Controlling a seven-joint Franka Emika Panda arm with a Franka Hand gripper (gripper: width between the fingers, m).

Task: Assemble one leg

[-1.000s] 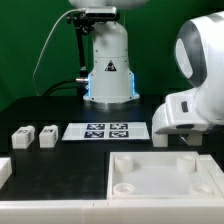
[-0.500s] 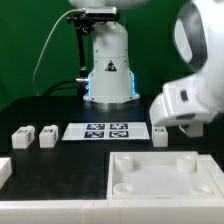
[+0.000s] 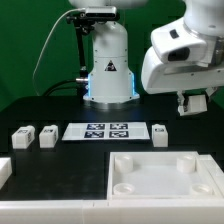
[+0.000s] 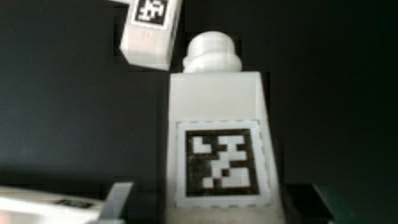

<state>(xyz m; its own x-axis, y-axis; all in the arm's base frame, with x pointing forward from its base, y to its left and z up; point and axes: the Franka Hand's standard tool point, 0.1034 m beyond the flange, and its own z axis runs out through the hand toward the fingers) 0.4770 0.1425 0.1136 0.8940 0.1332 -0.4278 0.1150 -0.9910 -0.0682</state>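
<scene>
Leg (image 4: 217, 130) clasped between fingers (image 4: 119, 201) of end effector (image 4: 214, 205), fingertips cropped by frame edge.

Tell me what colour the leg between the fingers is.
The leg is white, with a black-and-white marker tag; clearest in the wrist view.

The exterior view looks from the front, a little above the tabletop (image 3: 60, 165), and faces the robot base (image 3: 108, 65) at the back. The wrist view looks from very near at one leg (image 4: 217, 130). Both views seem to share the dark tabletop.
</scene>
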